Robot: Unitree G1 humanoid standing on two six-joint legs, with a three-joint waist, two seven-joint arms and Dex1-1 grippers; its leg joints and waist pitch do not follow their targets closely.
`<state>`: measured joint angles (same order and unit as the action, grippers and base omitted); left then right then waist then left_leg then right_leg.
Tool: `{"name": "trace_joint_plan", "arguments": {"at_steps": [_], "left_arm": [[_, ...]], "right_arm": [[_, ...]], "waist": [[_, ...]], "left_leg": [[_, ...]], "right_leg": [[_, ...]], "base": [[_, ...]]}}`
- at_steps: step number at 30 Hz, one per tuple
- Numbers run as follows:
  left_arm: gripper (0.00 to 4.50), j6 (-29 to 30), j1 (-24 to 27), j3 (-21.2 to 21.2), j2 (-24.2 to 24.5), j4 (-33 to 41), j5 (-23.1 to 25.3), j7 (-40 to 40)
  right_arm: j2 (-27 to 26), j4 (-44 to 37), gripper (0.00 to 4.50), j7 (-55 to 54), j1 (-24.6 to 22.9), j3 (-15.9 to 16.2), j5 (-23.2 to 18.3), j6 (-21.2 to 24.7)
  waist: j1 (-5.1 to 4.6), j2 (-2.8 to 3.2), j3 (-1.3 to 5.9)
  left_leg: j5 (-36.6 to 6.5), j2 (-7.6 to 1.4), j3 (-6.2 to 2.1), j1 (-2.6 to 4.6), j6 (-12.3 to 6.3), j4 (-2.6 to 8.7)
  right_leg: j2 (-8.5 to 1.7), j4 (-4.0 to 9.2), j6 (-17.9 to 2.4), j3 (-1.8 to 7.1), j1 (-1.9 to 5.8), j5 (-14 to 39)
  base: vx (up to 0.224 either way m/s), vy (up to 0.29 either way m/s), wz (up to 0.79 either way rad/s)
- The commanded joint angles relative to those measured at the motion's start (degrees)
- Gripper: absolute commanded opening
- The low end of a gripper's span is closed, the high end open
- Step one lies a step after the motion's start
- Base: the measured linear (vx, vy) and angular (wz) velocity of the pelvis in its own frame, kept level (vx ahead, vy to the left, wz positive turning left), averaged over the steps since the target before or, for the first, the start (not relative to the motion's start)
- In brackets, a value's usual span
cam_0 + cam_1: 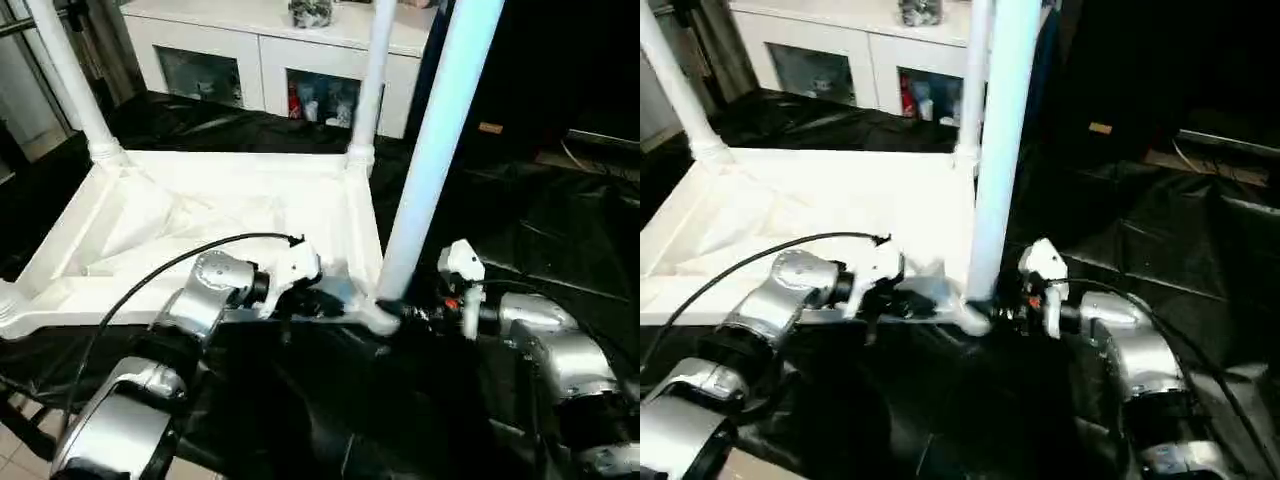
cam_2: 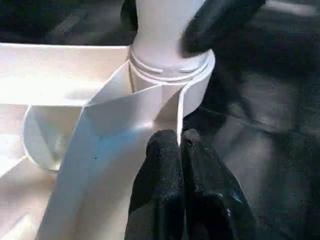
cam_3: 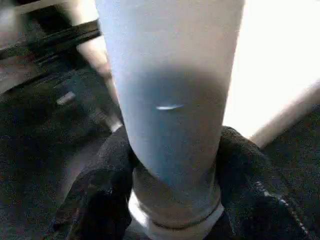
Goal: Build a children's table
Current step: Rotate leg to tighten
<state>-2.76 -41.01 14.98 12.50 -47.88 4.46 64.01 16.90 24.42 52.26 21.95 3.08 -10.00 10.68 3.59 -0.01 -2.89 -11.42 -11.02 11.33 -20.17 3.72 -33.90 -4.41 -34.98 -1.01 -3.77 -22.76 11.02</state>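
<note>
The white table top (image 1: 200, 205) lies upside down on black sheeting, ribbed underside up. Two legs stand in its far corner sockets, one on the left (image 1: 70, 70) and one on the right (image 1: 375, 70). A third leg (image 1: 430, 150) stands upright in the near right socket (image 2: 170, 70). My right gripper (image 1: 400, 315) is shut on this leg just above the socket, one finger (image 3: 100, 195) on each side of the tube. Beside that socket, my left gripper (image 2: 180, 145) is pinched shut on the thin rim of the table top.
A white cabinet (image 1: 260, 50) with glass doors stands behind the table top. Black sheeting (image 1: 520, 230) covers the floor around it. The base of another leg shows at the near left corner. A black cable (image 1: 150, 275) arcs over my left forearm.
</note>
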Motion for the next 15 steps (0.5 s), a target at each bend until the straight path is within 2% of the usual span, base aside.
{"name": "trace_joint_plan", "arguments": {"at_steps": [1,3,4,5,7,10,11,12,14,15], "left_arm": [[0.0,0.97,-2.87,-1.63,-4.0,0.0,-0.23,-8.02],[0.0,1.3,-3.38,-1.76,-4.84,-0.51,0.02,-9.79],[0.0,1.54,-3.81,-1.82,-5.49,-1.03,0.22,-11.31],[0.0,2.19,-4.71,-2.1,-6.93,-1.83,0.39,-14.24],[0.0,2.9,-5.94,-2.18,-9.0,-2.69,0.47,-17.31],[0.0,2.61,-6.28,-1.98,-9.83,-2.95,0.58,-17.8],[0.0,2.33,-6.35,-1.93,-10.29,-3.08,0.63,-17.61],[0.0,2.08,-6.28,-1.81,-10.46,-3.08,0.72,-17.22],[0.0,1.62,-6.0,-1.56,-10.45,-2.86,0.76,-16.3],[0.0,1.41,-5.85,-1.46,-10.41,-2.74,0.77,-15.86]], "right_arm": [[-4.2,4.61,2.06,-6.01,-0.46,3.54,2.34,1.98],[-5.4,5.38,2.05,-8.43,-0.01,3.3,2.74,1.92],[-6.41,6.0,2.04,-10.41,0.38,3.05,3.05,1.81],[-8.76,7.6,2.04,-15.09,1.65,2.2,3.43,1.88],[-12.23,10.68,2.04,-23.09,4.12,0.72,4.25,2.34],[-13.3,12.03,2.04,-24.85,5.12,0.53,5.03,1.35],[-13.72,12.69,2.04,-24.76,5.49,0.76,5.76,-0.18],[-14.09,12.99,2.37,-24.49,5.71,0.46,5.5,-0.74],[-14.32,12.94,2.71,-23.7,5.83,-0.01,4.77,-0.83],[-14.35,12.82,2.73,-23.33,5.83,-0.18,4.42,-0.71]], "waist": [[-0.3,-0.42,3.0],[-0.7,-0.4,2.9],[-0.8,-0.69,2.95],[-1.02,-0.44,2.99],[-1.36,-0.39,3.08],[-1.58,-0.35,3.16],[-1.57,-0.34,3.41],[-1.5,-0.3,3.5],[-1.48,-0.25,3.64],[-1.48,-0.3,3.67]], "left_leg": [[-13.57,-2.25,-1.55,0.38,-0.56,4.29],[-13.84,-2.22,-1.6,0.26,-0.79,4.36],[-14.19,-2.19,-1.51,0.41,-1.2,4.27],[-13.86,-2.16,-1.47,0.37,-1.3,4.25],[-13.54,-2.12,-1.55,0.35,-0.71,4.32],[-13.14,-2.11,-1.53,0.27,-1.12,4.28],[-11.51,-2.13,-1.45,-0.02,-1.82,4.1],[-10.23,-2.11,-1.39,-0.09,-2.47,3.99],[-8.59,-2.18,-1.31,-0.11,-3.47,3.88],[-7.73,-2.16,-1.26,-0.1,-4.08,3.81]], "right_leg": [[-4.39,5.64,-9.99,2.63,2.38,22.09],[-4.32,5.9,-9.27,2.63,2.4,22.97],[-4.28,6.07,-9.11,2.7,2.27,23.11],[-4.22,5.89,-9.49,2.83,2.1,22.14],[-4.16,5.75,-9.76,2.75,2.06,21.23],[-4.13,5.66,-10.25,2.77,2.27,19.17],[-4.16,5.21,-11.2,2.84,2.54,14.98],[-4.16,4.96,-11.83,2.86,2.71,12.2],[-4.09,4.45,-13.13,2.88,2.83,7.98],[-4.06,4.26,-13.89,2.87,2.91,5.9]], "base": [[0.0,0.0,0.0],[0.0,0.0,0.0],[0.0,0.0,0.0],[0.0,0.0,0.0],[0.0,0.0,0.0],[0.0,0.0,0.0],[0.0,0.0,0.0],[0.0,0.0,0.0],[0.0,0.0,0.0],[0.0,0.0,0.0]]}}
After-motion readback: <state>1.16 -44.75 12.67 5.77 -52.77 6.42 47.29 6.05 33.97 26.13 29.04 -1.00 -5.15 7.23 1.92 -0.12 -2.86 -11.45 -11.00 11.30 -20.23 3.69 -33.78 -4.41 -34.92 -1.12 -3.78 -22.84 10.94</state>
